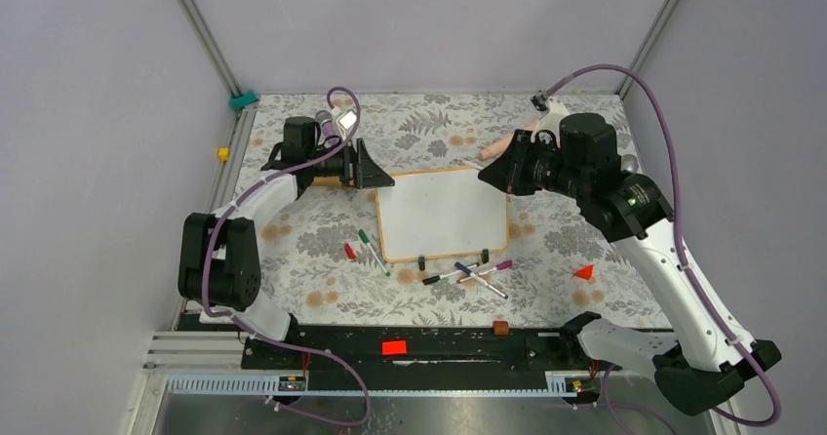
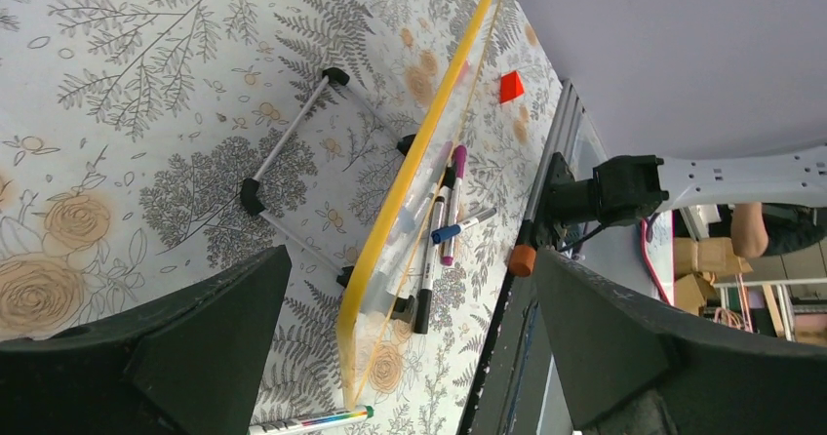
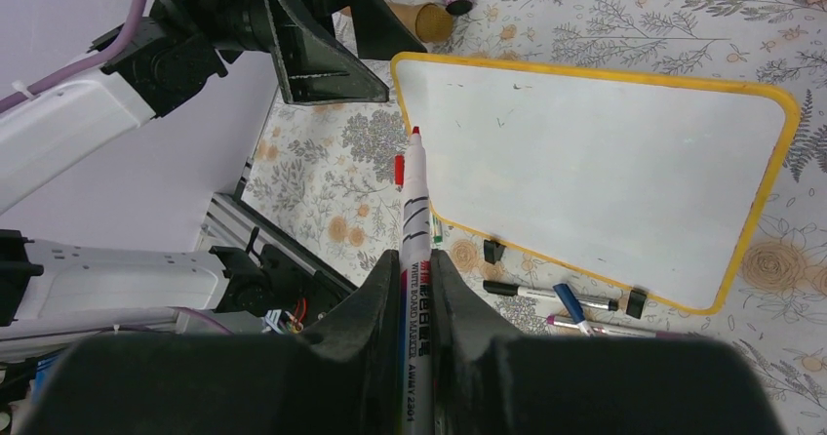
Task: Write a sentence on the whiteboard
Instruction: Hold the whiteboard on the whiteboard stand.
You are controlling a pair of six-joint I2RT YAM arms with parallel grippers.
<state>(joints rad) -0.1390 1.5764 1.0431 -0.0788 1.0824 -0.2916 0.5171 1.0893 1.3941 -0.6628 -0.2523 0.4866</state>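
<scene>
The whiteboard (image 1: pixel 444 213) stands tilted in the middle of the table, and its white face (image 3: pixel 595 172) is blank. No red sentence shows on it. My right gripper (image 1: pixel 499 176) hovers over the board's far right corner. It is shut (image 3: pixel 416 271) on a red-tipped whiteboard marker (image 3: pixel 415 211), whose tip points at the board's left edge. My left gripper (image 1: pixel 367 169) is open and empty just beyond the board's far left corner. In the left wrist view (image 2: pixel 410 357) the board's yellow frame (image 2: pixel 410 167) shows edge-on between the wide-apart fingers.
Several capped markers (image 1: pixel 468 273) lie in front of the board's near edge. A green marker (image 1: pixel 373 252) and a red cap (image 1: pixel 349 251) lie to its left. A red wedge (image 1: pixel 584 272) sits at the right and a pink object (image 1: pixel 495 146) behind the board. A cardboard tube (image 3: pixel 427 20) lies near the left gripper.
</scene>
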